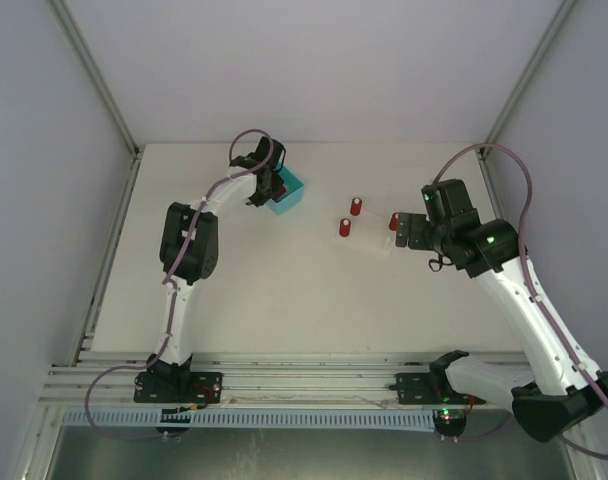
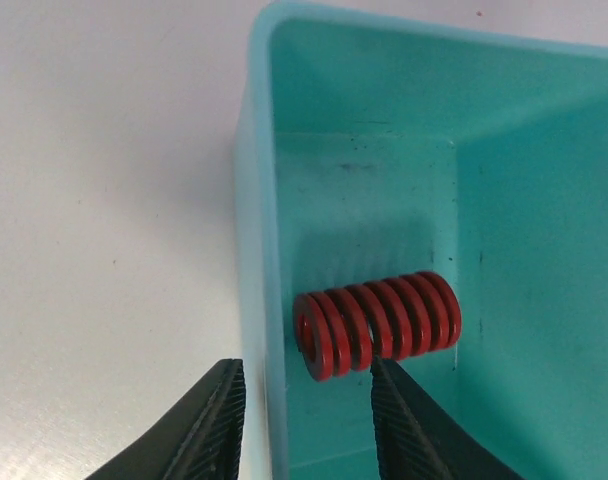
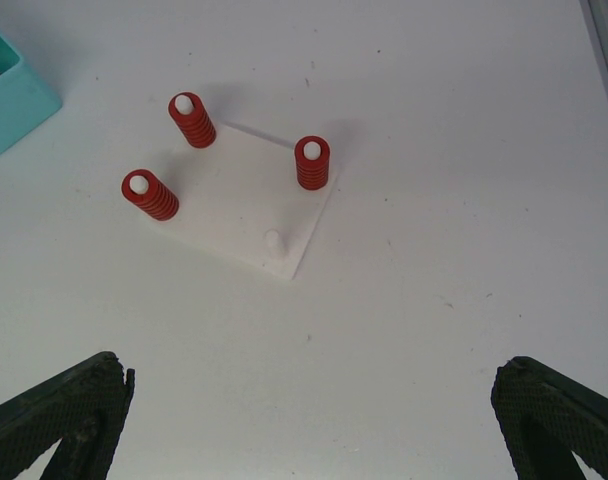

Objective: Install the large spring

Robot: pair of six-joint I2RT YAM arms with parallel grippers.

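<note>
spring (image 2: 376, 322) lies in bin (image 2: 256, 250); bin's right side cut off

Teal bin (image 3: 19, 108) partly off-frame

1. A matte off-white table (image 1: 284, 300) fills the middle; the wrist views show faint specks and scuffs on it.
2. Plain pale lavender-grey panels enclose it: a back wall (image 1: 314, 60) and side walls (image 1: 34, 200) on the left and right.
3. Slim aluminium posts (image 1: 98, 80) rise at the two far corners.
4. Ribbed aluminium rails (image 1: 304, 380) line the near edge, with a white slotted strip (image 1: 284, 418) just below them.
5. The light is soft and even, and the shadows are faint.
</note>
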